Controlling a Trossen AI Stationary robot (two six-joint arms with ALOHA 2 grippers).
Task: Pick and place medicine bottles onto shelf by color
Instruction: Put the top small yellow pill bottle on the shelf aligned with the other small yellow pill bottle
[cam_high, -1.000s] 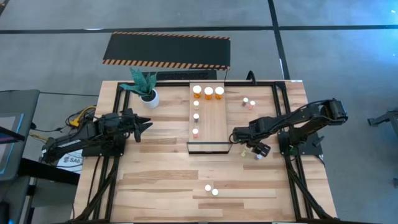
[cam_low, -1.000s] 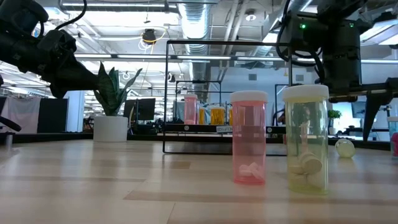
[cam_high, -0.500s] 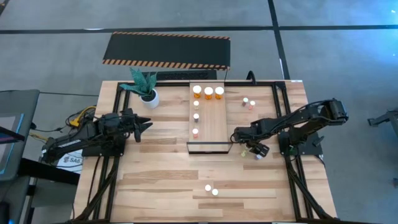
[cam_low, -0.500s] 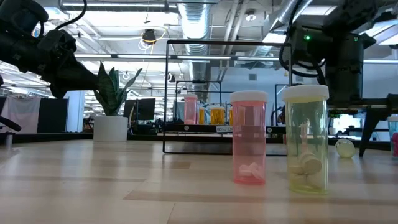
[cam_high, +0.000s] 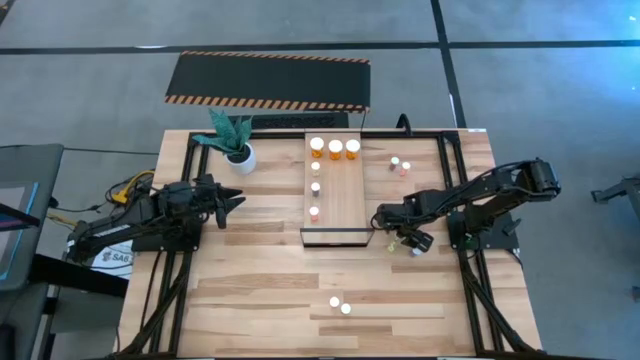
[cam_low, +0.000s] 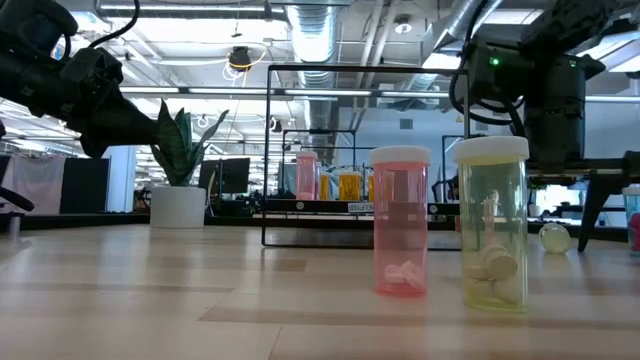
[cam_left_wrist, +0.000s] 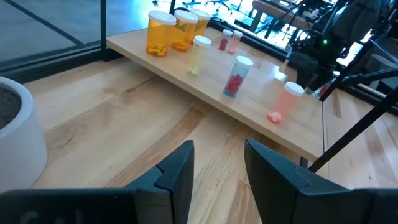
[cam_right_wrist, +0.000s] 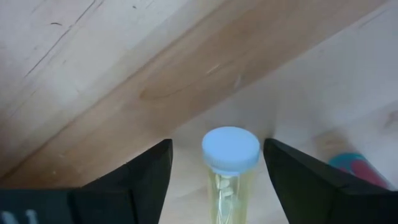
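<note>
The shelf (cam_high: 340, 200) lies mid-table. It bears three orange medicine bottles (cam_high: 335, 149) at its far end and three smaller ones (cam_high: 315, 187) in a row along its left side. A yellowish white-capped bottle (cam_right_wrist: 231, 155) lies on its side on the table by the shelf's near right corner. My right gripper (cam_right_wrist: 217, 177) points down over it, open, one finger on each side of the cap with a gap to each. My left gripper (cam_left_wrist: 217, 168) is open with nothing between its fingers, at the table's left, aimed toward the shelf (cam_left_wrist: 249, 93).
A white-capped bottle (cam_high: 416, 250) stands just right of my right gripper. Two small bottles (cam_high: 400, 164) stand right of the shelf's far end. A pink bottle (cam_low: 401, 222) and a yellowish one (cam_low: 492, 222) stand near the front edge. A potted plant (cam_high: 238, 150) is at far left.
My right gripper has sunk a little over the yellowish bottle and tipped slightly more downward. Its fingers still stand apart on either side of the cap. The bottles have not moved.
</note>
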